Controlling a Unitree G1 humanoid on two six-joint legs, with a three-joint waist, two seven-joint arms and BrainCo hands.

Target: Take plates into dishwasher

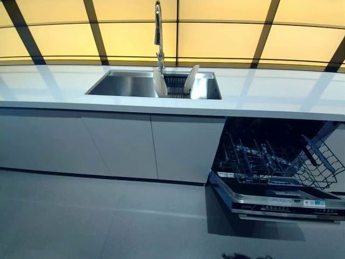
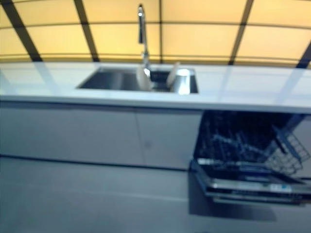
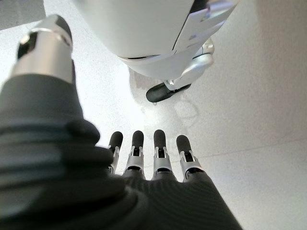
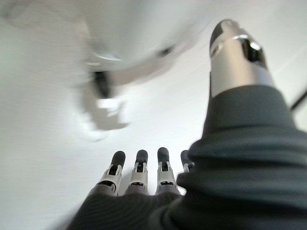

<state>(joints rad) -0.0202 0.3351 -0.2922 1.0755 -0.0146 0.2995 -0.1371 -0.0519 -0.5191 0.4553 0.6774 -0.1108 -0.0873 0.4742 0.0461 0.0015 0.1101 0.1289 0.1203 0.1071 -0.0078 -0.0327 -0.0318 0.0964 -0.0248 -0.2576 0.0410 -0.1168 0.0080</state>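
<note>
Two plates (image 1: 160, 83) upright in sink (image 1: 121, 85); dishwasher (image 1: 275, 167) open; left hand (image 3: 144, 167) and right hand (image 4: 139, 177) relaxed, empty

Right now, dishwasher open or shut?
Open. The dishwasher door is folded down and its lower rack shows, with no plates in it; both plates stand in the sink.

We see a white counter (image 1: 280, 100) with a sink (image 1: 121, 84) set in it, where 2 plates (image 1: 160, 83) stand upright.
</note>
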